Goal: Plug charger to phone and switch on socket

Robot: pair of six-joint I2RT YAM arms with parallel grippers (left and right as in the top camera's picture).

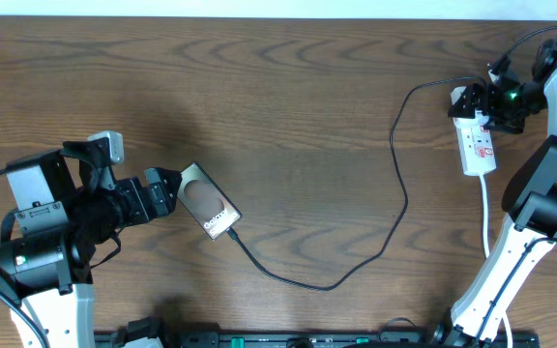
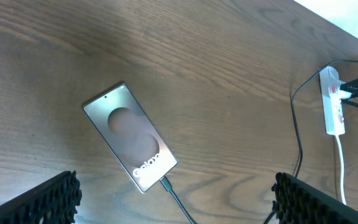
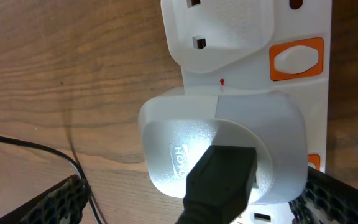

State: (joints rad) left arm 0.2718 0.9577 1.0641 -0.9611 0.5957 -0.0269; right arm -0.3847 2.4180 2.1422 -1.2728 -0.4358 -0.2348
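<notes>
The phone (image 1: 208, 201) lies flat at the left of the table, its silvery-brown face with "Galaxy" lettering up (image 2: 129, 135). The charger (image 1: 395, 232), a thin black cable, loops from the phone's lower end to the socket; its plug tip (image 2: 166, 184) sits in the phone's end. My left gripper (image 1: 165, 191) is open just left of the phone, holding nothing (image 2: 176, 211). The socket (image 1: 477, 143) is a white strip at the far right with an orange switch (image 3: 297, 59). My right gripper (image 1: 482, 104) hovers open over its white adapter (image 3: 222, 140) with a black plug (image 3: 222, 180).
The socket's white cord (image 1: 486, 208) runs toward the front edge beside the right arm's base (image 1: 511, 261). A black rail (image 1: 307, 340) lines the front edge. The left arm's body (image 1: 42, 232) fills the near left corner.
</notes>
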